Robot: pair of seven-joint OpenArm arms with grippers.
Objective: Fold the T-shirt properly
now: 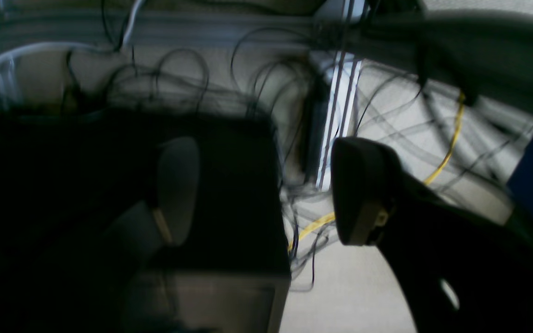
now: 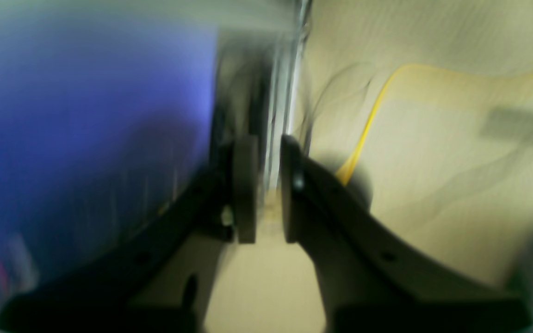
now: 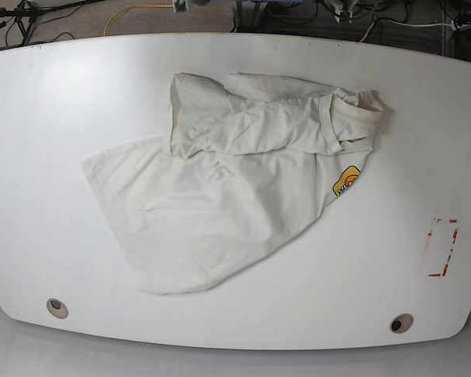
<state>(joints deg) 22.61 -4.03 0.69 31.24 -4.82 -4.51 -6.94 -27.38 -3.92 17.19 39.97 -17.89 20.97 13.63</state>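
Left wrist cam first: pretty dark and smeared, but the left gripper [image 1: 266, 189] has its fingers spread wide with nothing between them, and all you see past it is floor with a tangle of black cables [image 1: 229, 88] and a yellow cable [image 1: 447, 152], so it's pointed away from the table. Right wrist cam is even blurrier: the right gripper [image 2: 264, 189] has its pads down to a narrow gap, nothing pinched that I can make out, same yellow cable behind it and a big blue blur on the left. Base view is the useful one: no arms in shot, and the shirt [image 3: 220, 212] is lying crumpled around the middle of the white table [image 3: 47, 118], top half bunched and flopped over at the far side, logo patch [image 3: 346, 183] peeking out at the right edge, hem trailing toward the near left. Looks to me like folding hasn't really started. I'd say do it right by flattening first: grab the bunched far part at two well-separated spots, pull it open, smooth it, and only then fold the sleeves in.
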